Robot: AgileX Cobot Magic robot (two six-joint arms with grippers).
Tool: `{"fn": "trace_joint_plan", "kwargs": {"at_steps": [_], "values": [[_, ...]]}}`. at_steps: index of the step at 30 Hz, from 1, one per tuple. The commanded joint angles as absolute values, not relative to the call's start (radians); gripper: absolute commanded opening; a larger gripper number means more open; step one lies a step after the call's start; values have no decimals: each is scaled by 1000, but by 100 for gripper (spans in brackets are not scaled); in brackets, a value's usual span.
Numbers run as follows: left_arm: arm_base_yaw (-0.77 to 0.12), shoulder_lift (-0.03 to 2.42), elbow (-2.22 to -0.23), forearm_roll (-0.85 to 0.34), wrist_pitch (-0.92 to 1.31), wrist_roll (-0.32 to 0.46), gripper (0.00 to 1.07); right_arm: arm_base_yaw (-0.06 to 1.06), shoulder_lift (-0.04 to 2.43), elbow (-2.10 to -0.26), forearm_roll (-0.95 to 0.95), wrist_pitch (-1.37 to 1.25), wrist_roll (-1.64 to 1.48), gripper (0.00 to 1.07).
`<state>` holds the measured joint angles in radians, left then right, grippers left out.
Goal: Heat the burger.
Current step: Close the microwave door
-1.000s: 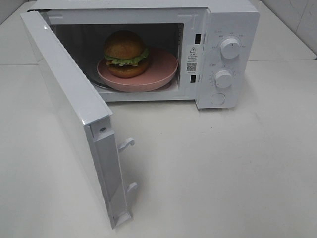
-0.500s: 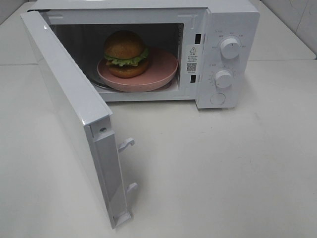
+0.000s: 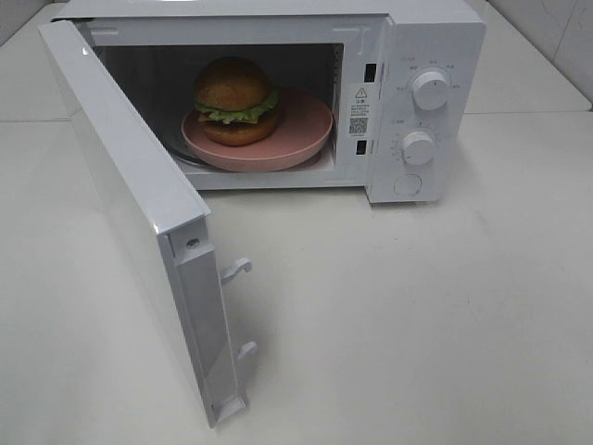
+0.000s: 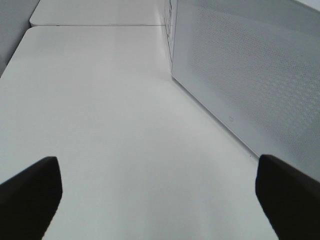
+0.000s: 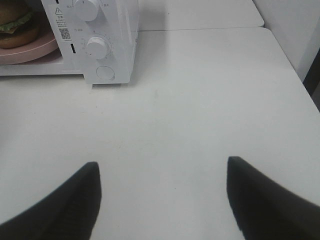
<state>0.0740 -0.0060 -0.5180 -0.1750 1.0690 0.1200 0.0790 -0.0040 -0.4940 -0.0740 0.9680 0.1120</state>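
The burger [image 3: 235, 100], a golden-brown bun with a green lettuce edge, sits on a pink plate [image 3: 301, 137] inside the white microwave [image 3: 435, 37]. The microwave door [image 3: 130, 204] stands wide open toward the front left. Neither arm shows in the exterior high view. In the left wrist view my left gripper [image 4: 157, 197] is open over bare table, with the door's perforated panel [image 4: 250, 75] beside it. My right gripper [image 5: 162, 200] is open above the table, well in front of the microwave's control panel [image 5: 100, 47]; the burger [image 5: 17, 22] shows at that view's edge.
Two white knobs [image 3: 431, 90] [image 3: 418, 147] and a round button [image 3: 407, 184] sit on the microwave's right panel. Door latch hooks [image 3: 236, 270] stick out of the open door's edge. A white table [image 3: 417, 324] spreads around the microwave.
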Motion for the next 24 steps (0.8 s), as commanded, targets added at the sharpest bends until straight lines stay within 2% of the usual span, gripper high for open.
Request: {"fn": "trace_joint_plan", "kwargs": {"at_steps": [1,5,11,13,14,16,17,18,19,21,22,24], "values": [[68,-8,-541,-159,1007,104,98,73,-31,-491,-75,961,102,68],[68,4,-541,-140,919,104,97,73,-31,-491,-75,961,102,68],[68,80,-523,-136,723,104,85,73,-31,-491,-75,961,102,68],[68,115,-494,-136,627,107,73,73,-31,-491,-75,961,102,68],[68,115,-494,-136,627,107,73,73,-31,-491,-75,961,102,68],[68,153,-454,-136,525,107,60,73,-31,-491,-75,961,102,68],[68,153,-454,-136,525,107,60,73,-31,-491,-75,961,102,68],[68,180,-422,-137,463,107,52,73,-31,-491,-75,961,102,68],[68,180,-422,-137,463,107,52,73,-31,-491,-75,961,102,68],[68,220,-382,-137,362,107,39,73,-31,-491,-75,961,102,68],[68,220,-382,-137,362,107,39,73,-31,-491,-75,961,102,68],[68,262,-345,-144,253,106,26,73,-31,-491,-75,961,102,67]]}}
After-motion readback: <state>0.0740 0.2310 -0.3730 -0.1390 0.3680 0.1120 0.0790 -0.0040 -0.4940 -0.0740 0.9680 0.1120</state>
